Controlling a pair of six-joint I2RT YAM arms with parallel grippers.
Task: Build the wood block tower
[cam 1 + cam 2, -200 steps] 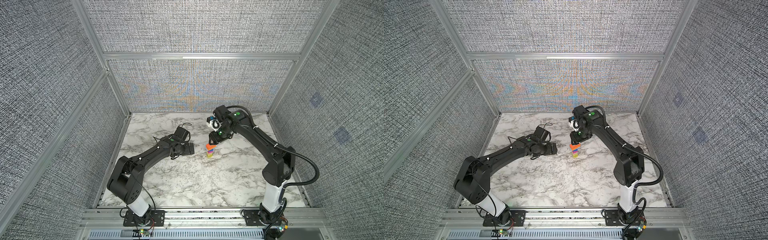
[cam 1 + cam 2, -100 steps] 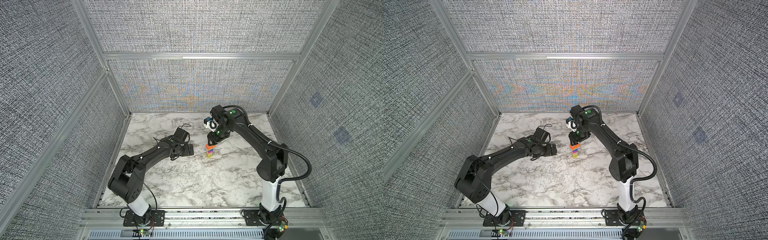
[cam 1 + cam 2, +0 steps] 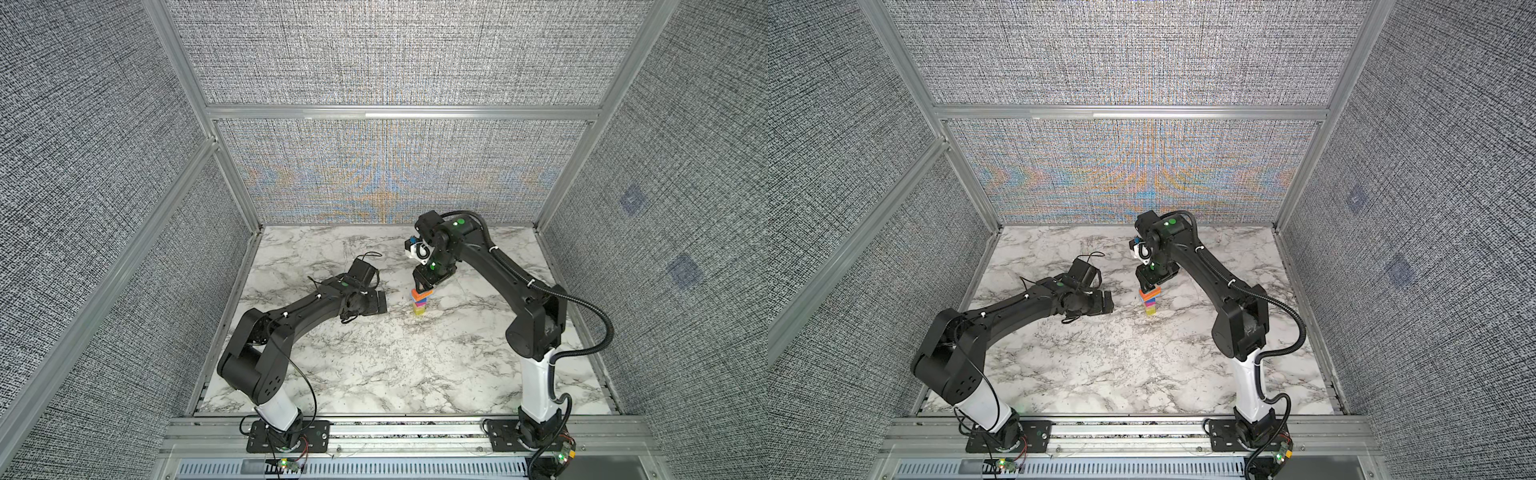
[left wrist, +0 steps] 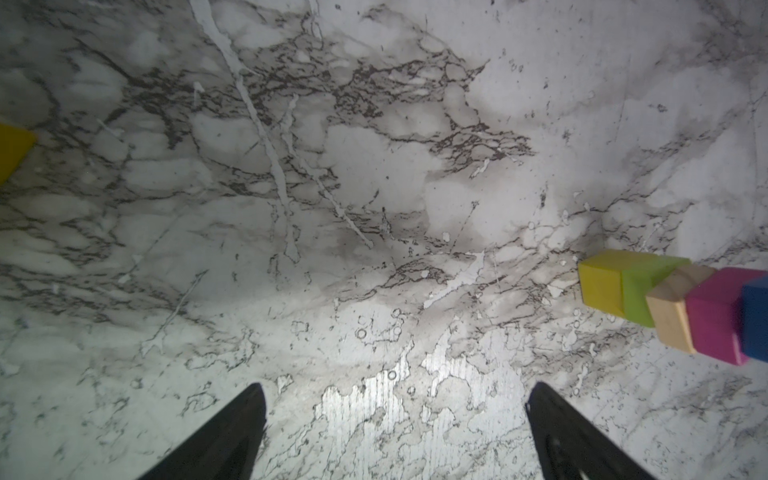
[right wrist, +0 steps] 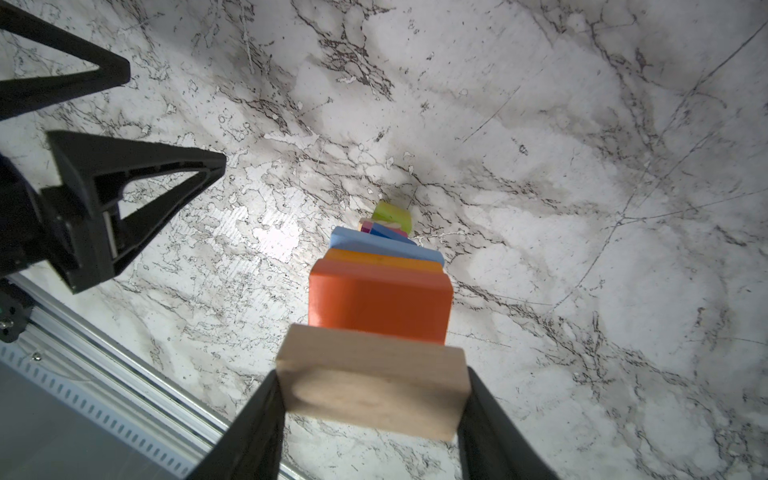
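The worktop point(image 4: 374, 166) is white marble veined in grey and black. Between the black jaws of the right gripper point(image 5: 372, 374), the plank point(image 5: 374, 395) is plain pale wood. Just beyond those jaws the tower point(image 5: 380, 299) shows red-orange, orange, light blue, deep blue, magenta, bare wood and a yellow-and-lime base. The wedge point(image 4: 12, 149) is yellow. The walls point(image 3: 374, 62) are grey woven cloth.

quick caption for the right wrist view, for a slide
Right gripper holds a plain wooden block over the orange block topping the tower, marble table below.
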